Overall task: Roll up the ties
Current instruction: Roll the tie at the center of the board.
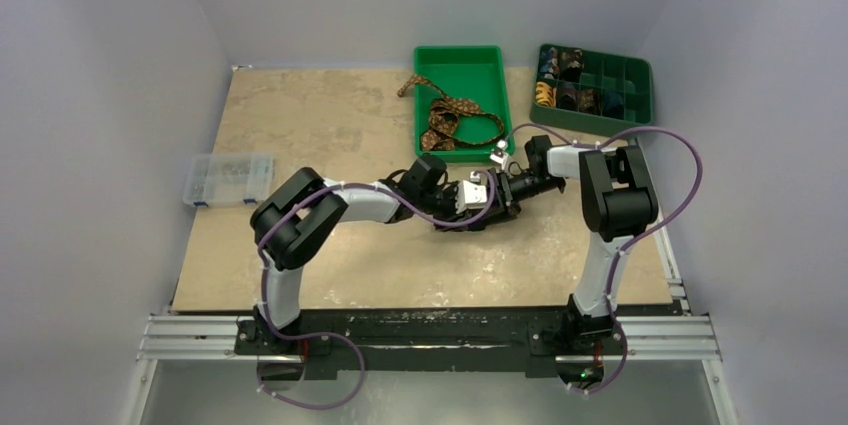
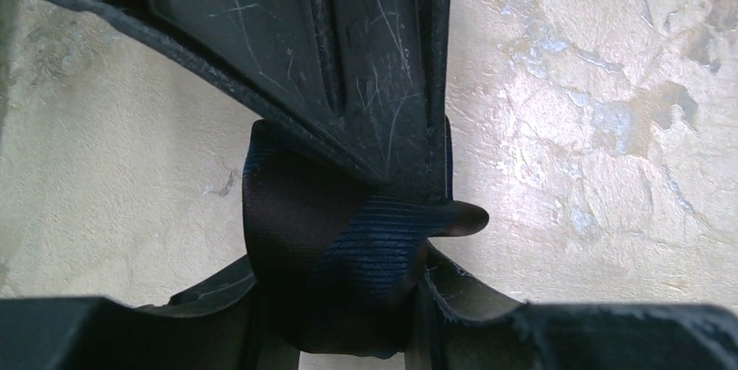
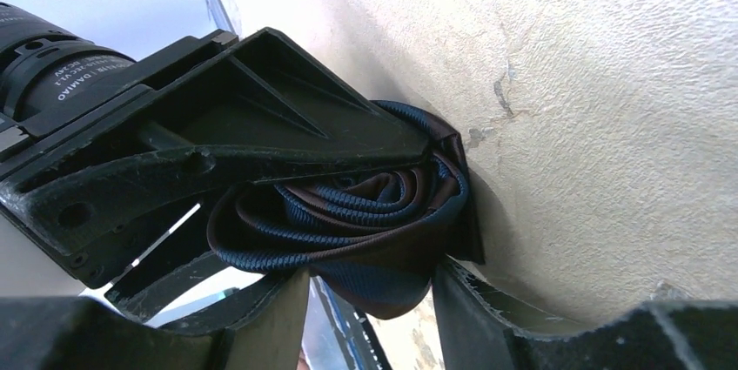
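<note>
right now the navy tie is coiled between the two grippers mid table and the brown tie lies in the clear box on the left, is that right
One thing is off: the brown tie lies in the green tray, not in the clear box, as the top external view shows. The rest stands: the navy tie is coiled between the left gripper and right gripper mid table.

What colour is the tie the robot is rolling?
The tie is navy with brown stripes, clearest in the right wrist view.

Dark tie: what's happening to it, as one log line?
navy tie: coiled | left jaws: shut on it | right jaws: around coil, grip unclear | brown tie: unrolled in green bin, end over rim
</note>
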